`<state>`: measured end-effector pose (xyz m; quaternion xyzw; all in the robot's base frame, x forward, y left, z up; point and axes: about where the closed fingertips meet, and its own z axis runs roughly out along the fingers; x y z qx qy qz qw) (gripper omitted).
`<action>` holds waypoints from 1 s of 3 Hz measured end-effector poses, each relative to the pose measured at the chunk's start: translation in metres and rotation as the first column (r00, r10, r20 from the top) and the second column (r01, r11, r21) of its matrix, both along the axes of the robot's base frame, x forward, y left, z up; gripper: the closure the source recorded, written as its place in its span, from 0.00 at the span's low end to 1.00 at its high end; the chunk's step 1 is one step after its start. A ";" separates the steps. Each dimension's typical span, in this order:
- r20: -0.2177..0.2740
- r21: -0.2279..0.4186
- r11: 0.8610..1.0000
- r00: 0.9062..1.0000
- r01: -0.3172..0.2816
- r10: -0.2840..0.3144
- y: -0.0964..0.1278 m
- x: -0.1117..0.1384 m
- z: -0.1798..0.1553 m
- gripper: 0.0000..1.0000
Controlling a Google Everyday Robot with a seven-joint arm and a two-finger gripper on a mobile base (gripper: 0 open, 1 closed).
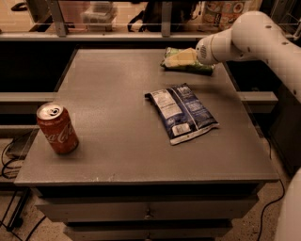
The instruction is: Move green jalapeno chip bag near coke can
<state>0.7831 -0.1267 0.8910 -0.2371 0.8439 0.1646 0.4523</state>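
Observation:
The green jalapeno chip bag (201,68) lies at the far right of the grey table (113,84). My gripper (180,59), pale yellow at the end of the white arm (254,35), is right over the bag and hides much of it. The coke can (57,128) stands upright near the table's front left corner, far from the bag and the gripper.
A dark blue and white chip bag (182,112) lies flat right of the table's middle, between the green bag and the front edge. Drawers (148,212) sit below the tabletop. A rail and shelves with packages (221,12) run behind the table.

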 end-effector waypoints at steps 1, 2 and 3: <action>-0.006 -0.004 0.999 0.999 0.047 -0.047 -0.004 0.023 -0.013 0.00; -0.028 -0.028 0.996 0.996 0.086 -0.087 -0.013 0.041 -0.028 0.00; -0.026 -0.042 0.994 0.995 0.099 -0.100 -0.019 0.048 -0.036 0.16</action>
